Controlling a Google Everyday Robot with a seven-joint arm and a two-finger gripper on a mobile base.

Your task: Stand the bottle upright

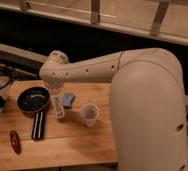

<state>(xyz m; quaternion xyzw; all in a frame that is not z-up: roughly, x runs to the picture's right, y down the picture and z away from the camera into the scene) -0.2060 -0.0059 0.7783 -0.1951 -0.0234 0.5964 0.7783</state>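
Just right of the dark round frying pan in the picture, held above the table by the white claw: the bottle (57,106). Long axis nearly parallel to the pan's handle, near end leaning slightly away from it. Hanging upright, clear of the table. Fingers drawn nearly together, gripping the bottle. Farther from the pan, a blue lump (69,98) and a translucent cup (89,115).
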